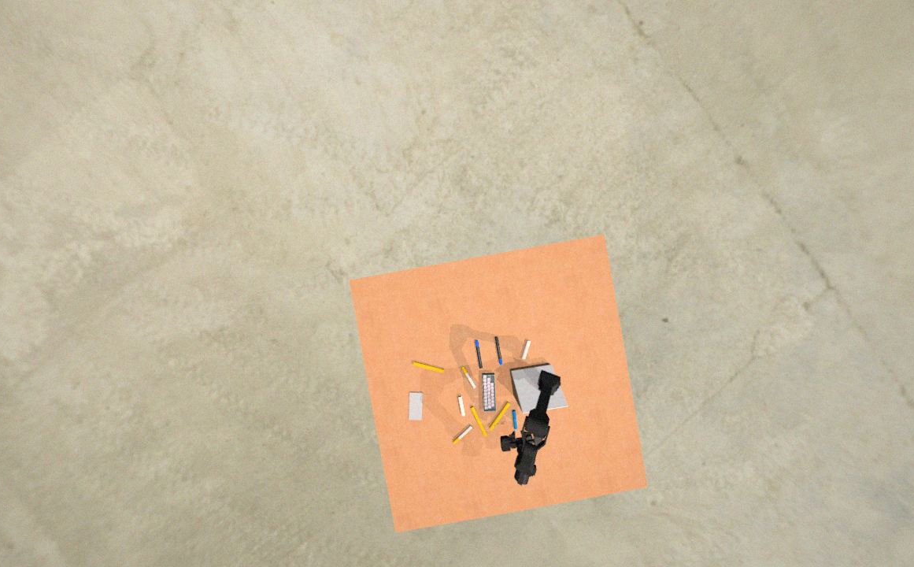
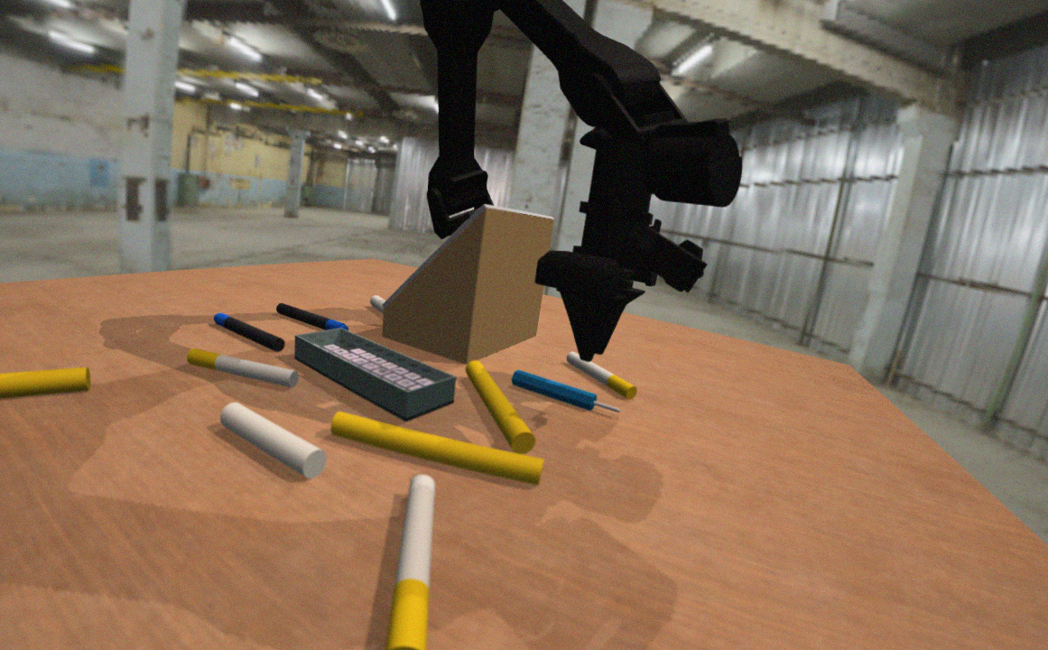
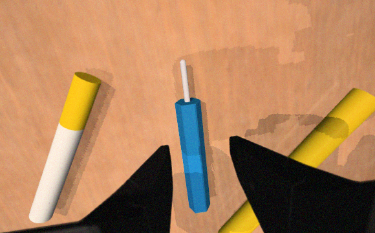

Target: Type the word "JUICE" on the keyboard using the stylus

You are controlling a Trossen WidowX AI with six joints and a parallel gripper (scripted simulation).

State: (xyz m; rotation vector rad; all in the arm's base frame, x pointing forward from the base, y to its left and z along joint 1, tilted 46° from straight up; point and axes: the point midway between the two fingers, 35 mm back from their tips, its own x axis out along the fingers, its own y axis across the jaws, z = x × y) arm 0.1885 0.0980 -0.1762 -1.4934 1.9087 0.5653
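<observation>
Across the orange desk (image 1: 558,296) (image 2: 721,452) (image 3: 136,39), the blue stylus (image 1: 514,419) (image 2: 553,389) (image 3: 192,145) lies beyond the keyboard's near end (image 1: 489,406) (image 2: 423,399), and the tool (image 1: 507,443) (image 2: 588,356) (image 3: 200,149) (fingers spread, holding nothing) could nudge it askew if lowered off-centre.

From the exterior viewpoint, the dark grey-green rectangular keyboard (image 1: 489,392) (image 2: 374,371) lies on the orange-brown wood-grained table (image 1: 572,282) (image 2: 754,501). The grey-and-tan wedge block (image 1: 527,398) (image 2: 511,283) stands behind it, to the right. The blue hexagonal stylus (image 1: 514,419) (image 2: 553,389) (image 3: 192,145) lies right of the keyboard; one yellow cylindrical rod (image 1: 499,416) (image 2: 499,406) (image 3: 333,131) lies between them. A second yellow cylindrical rod (image 1: 479,420) (image 2: 436,448) lies before the keyboard. A white-and-yellow cylindrical rod (image 2: 600,375) (image 3: 64,149) lies behind the stylus, to the right.
</observation>
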